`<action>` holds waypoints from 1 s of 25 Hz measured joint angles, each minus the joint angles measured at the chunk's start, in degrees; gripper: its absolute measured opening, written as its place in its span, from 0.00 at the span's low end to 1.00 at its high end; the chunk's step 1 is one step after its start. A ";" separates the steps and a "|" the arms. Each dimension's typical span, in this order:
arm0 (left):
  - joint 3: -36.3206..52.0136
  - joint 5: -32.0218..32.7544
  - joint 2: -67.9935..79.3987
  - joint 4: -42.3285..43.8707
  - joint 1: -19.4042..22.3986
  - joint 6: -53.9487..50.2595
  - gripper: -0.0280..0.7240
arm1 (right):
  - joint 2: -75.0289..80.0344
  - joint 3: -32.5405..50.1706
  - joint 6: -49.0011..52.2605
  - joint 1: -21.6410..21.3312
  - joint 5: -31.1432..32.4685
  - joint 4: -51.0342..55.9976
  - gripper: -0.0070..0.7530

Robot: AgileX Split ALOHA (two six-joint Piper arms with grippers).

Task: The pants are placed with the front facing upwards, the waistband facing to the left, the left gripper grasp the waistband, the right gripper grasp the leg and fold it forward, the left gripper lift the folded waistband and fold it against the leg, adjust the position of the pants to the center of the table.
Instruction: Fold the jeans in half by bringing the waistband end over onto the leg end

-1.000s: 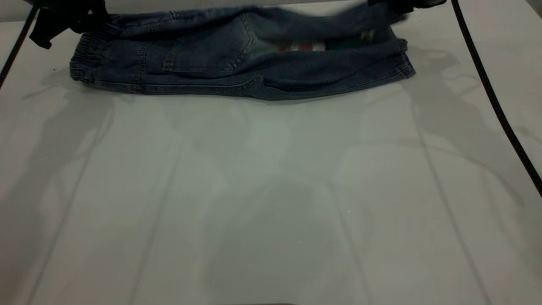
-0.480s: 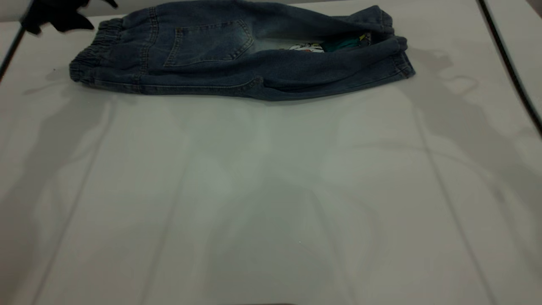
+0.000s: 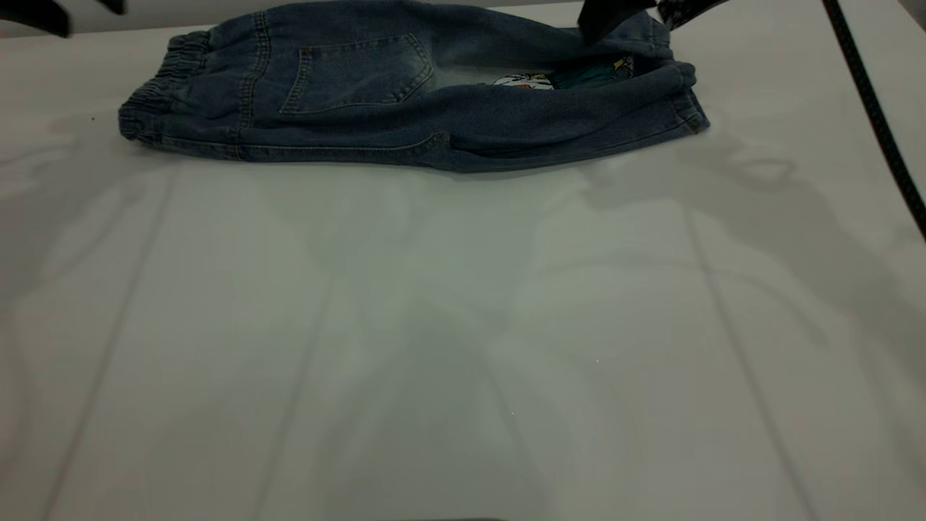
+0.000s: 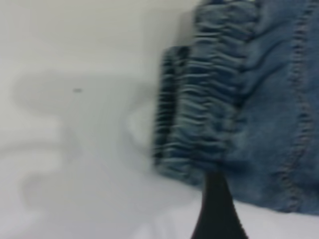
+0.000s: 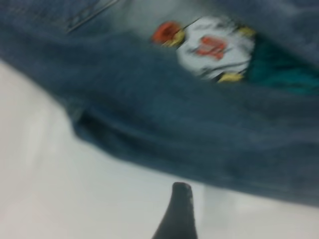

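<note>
At far edge of bench (image 3: 463, 347): pants (image 3: 405, 101) folded lengthwise, long axis left–right, waistband (image 3: 155, 98) toward left end effector (image 3: 43, 11), which is nearer it. Right end effector (image 3: 615, 11) over leg end. Cannot tell either's finger state.

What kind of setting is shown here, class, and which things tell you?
Probably a robot test bench or lab: a plain white table holding only small denim pants, with the black left gripper and right gripper at its far edge.
</note>
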 joint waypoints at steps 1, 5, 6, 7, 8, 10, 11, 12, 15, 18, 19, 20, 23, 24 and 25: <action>-0.61 1.38 0.07 0.03 0.85 0.98 0.61 | -0.02 0.00 0.00 0.59 0.20 0.00 0.77; -3.11 4.35 1.38 0.20 2.28 5.42 0.61 | -0.02 -0.08 0.00 3.43 0.69 -0.11 0.77; -3.89 5.08 2.09 0.20 2.28 6.72 0.61 | -0.02 -0.48 0.00 4.24 1.15 -0.17 0.77; -4.68 5.74 3.17 0.20 2.28 7.92 0.61 | -0.02 -1.12 0.00 4.83 1.52 -0.22 0.77; -5.33 6.36 4.39 0.20 2.28 8.89 0.61 | -0.02 -1.84 -0.09 5.53 2.11 -0.22 0.77; -6.87 6.97 6.79 0.20 2.28 9.87 0.61 | -0.02 -4.24 -0.23 6.70 3.29 -0.35 0.77; -7.46 7.04 8.11 0.20 2.28 10.13 0.61 | -0.02 -5.53 -0.23 6.99 3.89 -0.35 0.77; -8.17 7.15 9.39 0.20 2.28 10.15 0.61 | -0.02 -6.62 -0.23 7.35 4.57 -0.35 0.77; -10.01 6.76 12.80 0.20 2.28 10.29 0.61 | -0.20 -9.69 -0.23 7.70 5.69 -0.35 0.77; -11.65 5.70 15.81 0.20 2.28 10.34 0.61 | -0.45 -11.06 -0.23 8.00 6.51 -0.35 0.77; -12.02 5.28 16.71 0.20 2.23 10.38 0.61 | -0.50 -11.10 -0.23 8.11 6.91 -0.35 0.77; -12.45 4.82 17.39 0.20 2.23 10.41 0.61 | -0.50 -11.17 -0.29 8.18 7.47 -0.35 0.77; -13.51 3.05 19.33 -0.38 2.12 10.53 0.61 | -0.50 -11.23 -0.42 8.18 7.86 -0.35 0.77; -13.86 2.56 19.69 -1.14 2.07 10.56 0.61 | -0.50 -11.28 -0.42 8.18 7.86 -0.35 0.77; -14.19 2.17 20.17 -2.05 2.01 10.61 0.61 | -0.50 -11.34 -0.44 8.18 7.86 -0.35 0.77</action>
